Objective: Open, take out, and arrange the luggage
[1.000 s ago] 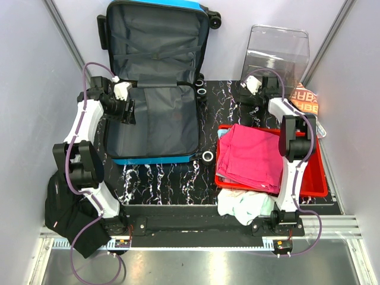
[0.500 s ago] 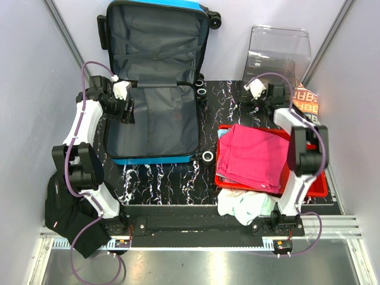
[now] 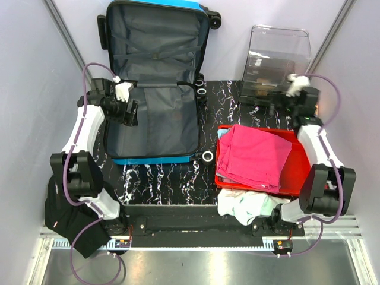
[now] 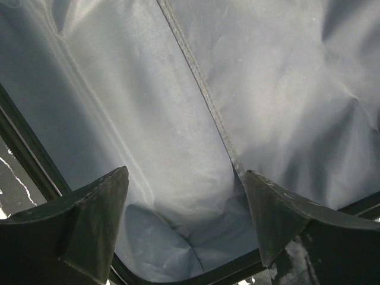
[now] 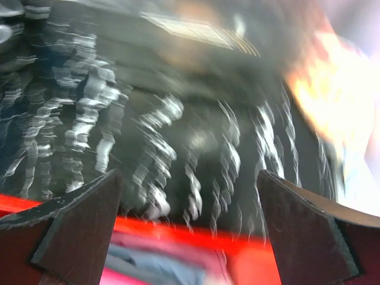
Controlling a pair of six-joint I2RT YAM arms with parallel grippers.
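Blue luggage (image 3: 151,119) lay open, grey lining showing, at the upper left of the marbled table (image 3: 225,107), a red tray (image 3: 298,172) sat lower right, and the left pincer (image 3: 132,113) at the luggage's left rim and the right pincer (image 3: 274,107) beyond the tray's far edge were released, empty.

Jaws spread on left arm (image 3: 83,127); wide on right arm (image 3: 320,148)

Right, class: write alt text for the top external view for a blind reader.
An open, empty blue suitcase lies on a black marbled table, the left gripper at its left edge. Beside it, pink cloth fills a red tray.
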